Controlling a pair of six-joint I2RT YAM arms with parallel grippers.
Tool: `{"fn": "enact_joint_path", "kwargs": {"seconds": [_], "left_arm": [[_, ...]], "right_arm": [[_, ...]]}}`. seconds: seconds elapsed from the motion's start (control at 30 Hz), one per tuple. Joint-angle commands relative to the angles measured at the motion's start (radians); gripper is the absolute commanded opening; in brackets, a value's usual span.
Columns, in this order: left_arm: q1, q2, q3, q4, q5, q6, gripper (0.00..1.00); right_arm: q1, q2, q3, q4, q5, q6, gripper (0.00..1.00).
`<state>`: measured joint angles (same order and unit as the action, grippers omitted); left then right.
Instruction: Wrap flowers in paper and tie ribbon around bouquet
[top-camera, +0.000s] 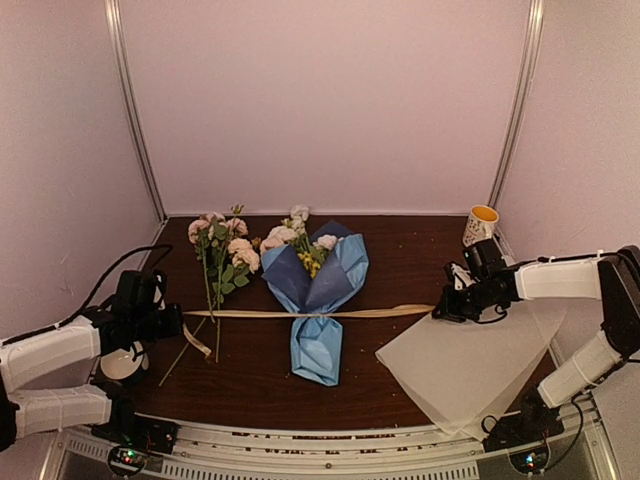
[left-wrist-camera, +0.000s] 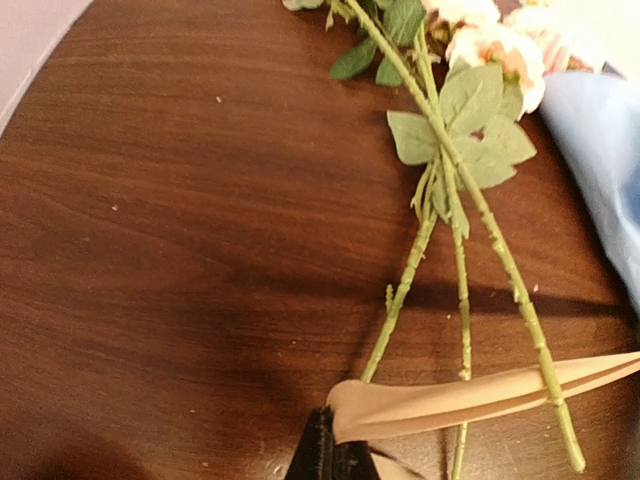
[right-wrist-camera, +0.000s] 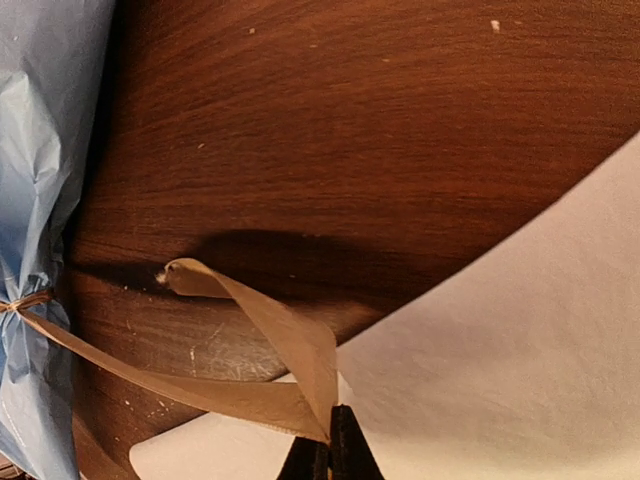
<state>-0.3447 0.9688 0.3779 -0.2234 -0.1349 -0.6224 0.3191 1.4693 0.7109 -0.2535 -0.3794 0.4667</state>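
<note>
One bouquet (top-camera: 315, 290) on the tabletop (top-camera: 400, 260), one ribbon (top-camera: 310, 313), two claws in play. The bouquet lies mid-table, a cone of blue paper (top-camera: 340, 275) with white, yellow and pink blooms (top-camera: 295, 238) at its wide far end and its narrow end toward the table's front edge. The tan-gold ribbon runs across it in one long line, cinched round the pinched waist of the cone — the right wrist view shows it biting into the paper there. The left claw (top-camera: 178, 322) is together, clamped on the ribbon's left end, well left of the bouquet. The right claw (top-camera: 440, 312) is likewise clamped on the right end, well right of it. So the bouquet sits between the two claws, with the ribbon stretched nearly straight from one to the other.

Just left of the bouquet lies one loose bunch of pink flowers (top-camera: 222, 255) — three thin green stems in the left wrist view, and the ribbon crosses them. One pale whitish sheet (top-camera: 470, 365) lies at the right front corner beneath the right claw, its near corner reaching past the tabletop's edge. One cup (top-camera: 481, 225), yellow inside, stands at the far right corner. The tabletop is dark brown wood grain. Plain pale walls close it in on three sides, with metal posts (top-camera: 135, 110) in the back corners.
</note>
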Motion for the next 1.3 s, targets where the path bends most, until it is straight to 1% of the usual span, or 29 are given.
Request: {"fn": "enact_joint_path", "kwargs": {"seconds": [0.0,0.1,0.3,0.47,0.7,1.27], "left_arm": [[0.082,-0.112,-0.036,-0.088,-0.107,-0.036,0.0],[0.098,-0.149,-0.045,-0.106,-0.1,-0.044,0.0],[0.113,-0.167,-0.05,-0.116,-0.098,-0.045,0.0],[0.125,-0.165,-0.053,-0.114,-0.088,-0.046,0.0],[0.134,-0.205,-0.064,-0.127,-0.095,-0.054,0.0],[0.138,-0.217,-0.068,-0.117,-0.082,-0.041,0.0]], "right_arm": [[-0.098,-0.053,-0.03,-0.064,0.107,0.0,0.0],[-0.139,-0.064,-0.035,-0.088,0.139,-0.006,0.0],[-0.244,-0.101,-0.067,-0.104,0.193,-0.011,0.0],[-0.283,-0.095,-0.082,-0.108,0.217,-0.022,0.0],[-0.351,-0.091,-0.087,-0.118,0.228,-0.043,0.0],[-0.37,-0.087,-0.075,-0.124,0.215,-0.066,0.0]]}}
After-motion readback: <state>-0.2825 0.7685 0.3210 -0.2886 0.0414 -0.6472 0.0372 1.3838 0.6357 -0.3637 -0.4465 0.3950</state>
